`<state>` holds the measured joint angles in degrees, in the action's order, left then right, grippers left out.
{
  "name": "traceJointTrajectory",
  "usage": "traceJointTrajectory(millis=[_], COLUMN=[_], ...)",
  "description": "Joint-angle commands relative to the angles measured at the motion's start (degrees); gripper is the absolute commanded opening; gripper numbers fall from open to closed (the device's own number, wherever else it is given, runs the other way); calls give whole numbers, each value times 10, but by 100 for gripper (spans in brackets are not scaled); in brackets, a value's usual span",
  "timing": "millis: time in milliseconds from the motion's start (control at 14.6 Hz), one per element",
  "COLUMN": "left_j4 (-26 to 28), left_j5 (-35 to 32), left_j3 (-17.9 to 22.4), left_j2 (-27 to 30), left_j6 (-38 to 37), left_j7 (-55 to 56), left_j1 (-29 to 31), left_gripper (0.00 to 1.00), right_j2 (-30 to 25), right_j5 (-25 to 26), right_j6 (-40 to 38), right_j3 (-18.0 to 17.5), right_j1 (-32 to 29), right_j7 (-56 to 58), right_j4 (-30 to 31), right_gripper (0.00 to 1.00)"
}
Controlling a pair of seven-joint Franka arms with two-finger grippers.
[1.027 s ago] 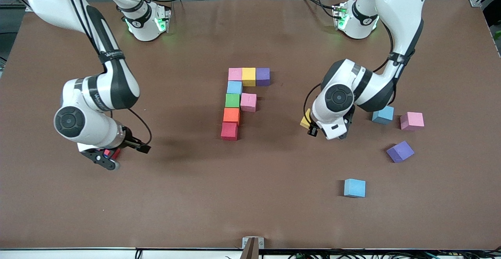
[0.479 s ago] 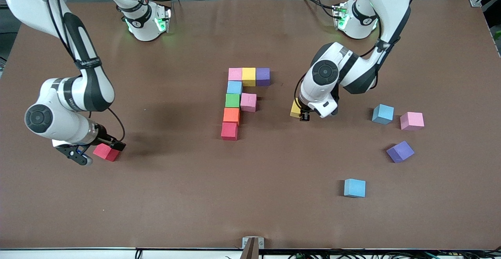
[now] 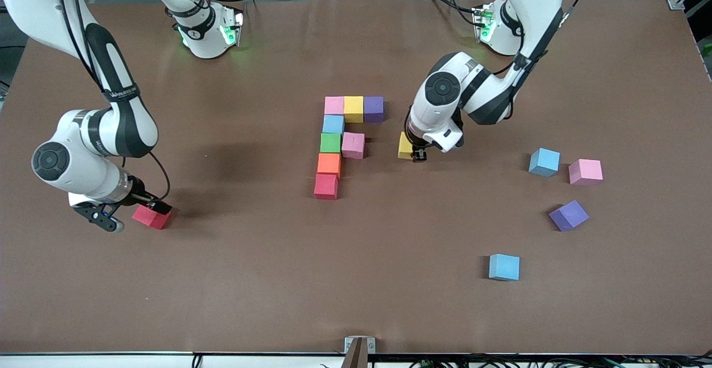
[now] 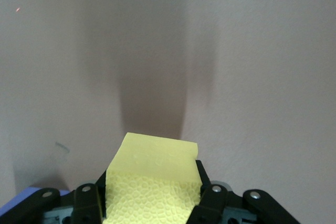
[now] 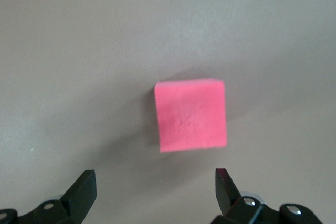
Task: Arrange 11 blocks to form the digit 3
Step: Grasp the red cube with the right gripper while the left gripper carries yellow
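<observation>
Counting the small matte foam cubes gives fourteen on the brown tabletop [image 3: 250,279]: eight joined in the unfinished figure, one gripped, five loose. The figure at mid-table has a top bar of a pink cube [image 3: 334,105], a yellow cube [image 3: 353,108] and a purple cube [image 3: 373,108], touching in a row; from the pink one a spine runs toward the front camera through a light blue cube [image 3: 333,124], a green cube [image 3: 330,143], an orange cube [image 3: 329,164] and a red cube [image 3: 326,186]. A second pink cube [image 3: 353,145] touches the green one on the side toward the left arm's end. Loose toward the left arm's end lie a light blue cube [image 3: 544,162] just beside a pink cube [image 3: 586,172], a tilted purple cube [image 3: 568,215] nearer the camera, and another light blue cube [image 3: 504,267] nearer still. A lone red cube [image 3: 151,216] lies toward the right arm's end. The left gripper [image 3: 413,152] pinches a second yellow cube [image 3: 405,145] between its fingers [image 4: 210,192], over bare tabletop near the second pink cube, with a gap between them. The right gripper [image 5: 155,184] has its fingers [image 5: 84,190] spread wide, holding nothing, low beside the lone red cube [image 5: 191,114].
</observation>
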<state>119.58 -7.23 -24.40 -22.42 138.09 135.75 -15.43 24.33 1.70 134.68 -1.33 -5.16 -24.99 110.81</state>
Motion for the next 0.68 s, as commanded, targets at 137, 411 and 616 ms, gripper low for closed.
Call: traceJointTrajectory(millis=[137, 411, 616], left_j4=[7, 7, 7], left_j5=[4, 3, 3], left_j3=[0, 0, -1], left_j2=[11, 8, 0], left_j6=[2, 2, 2], left_j7=[34, 58, 82], left_j1=[-14, -14, -14], left_gripper=[23, 23, 23], right_j2=[10, 44, 68], right_j5=[11, 12, 11], right_j6=[25, 34, 34], right_j3=[-10, -10, -10], right_j1=[-34, -38, -49], right_j7=[47, 52, 82], right_j4=[-2, -16, -38], right_gripper=[100, 100, 100])
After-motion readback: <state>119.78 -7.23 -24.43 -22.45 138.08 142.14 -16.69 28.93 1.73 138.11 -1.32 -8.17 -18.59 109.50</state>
